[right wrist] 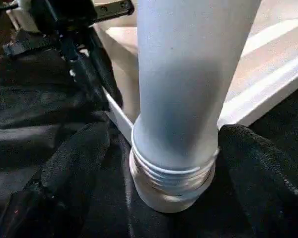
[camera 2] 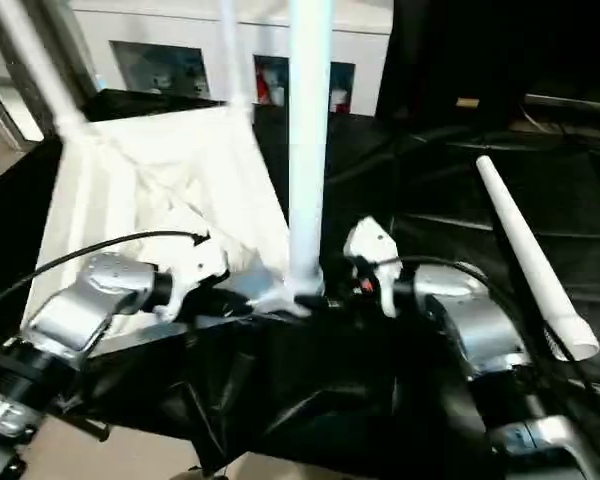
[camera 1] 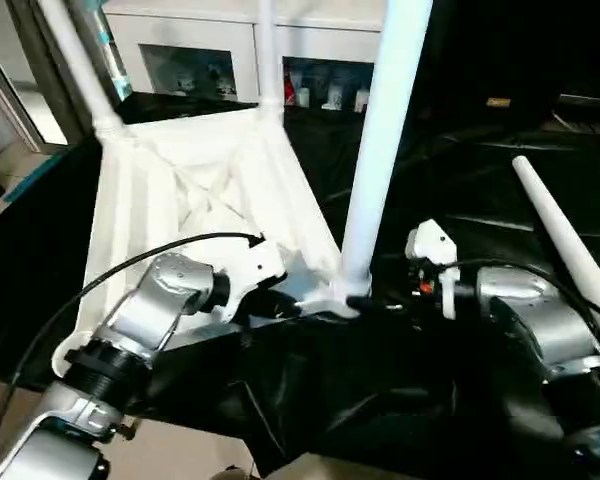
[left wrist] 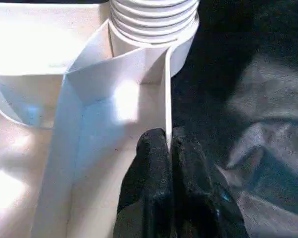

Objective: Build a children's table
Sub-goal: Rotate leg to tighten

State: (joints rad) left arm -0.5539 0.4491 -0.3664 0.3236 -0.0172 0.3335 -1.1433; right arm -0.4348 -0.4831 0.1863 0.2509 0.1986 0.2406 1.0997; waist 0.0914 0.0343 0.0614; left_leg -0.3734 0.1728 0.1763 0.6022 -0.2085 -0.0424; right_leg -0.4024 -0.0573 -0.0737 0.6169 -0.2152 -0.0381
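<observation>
Children's table [camera 1: 195, 190] upside down on black-draped bench [camera 1: 460, 190], left end effector [left wrist: 170, 148] pinching its rim rib, right end effector [right wrist: 174, 163] open at near-corner leg [camera 1: 380, 150]; spare leg [camera 1: 570, 245] at 3 o'clock

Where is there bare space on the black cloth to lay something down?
Free: the black cloth between the upright leg and the loose leg, and the near cloth below both pincers. Crowded: the near corner socket, where the left pincer pinches the table's rim and the right pincer meets the leg.
</observation>
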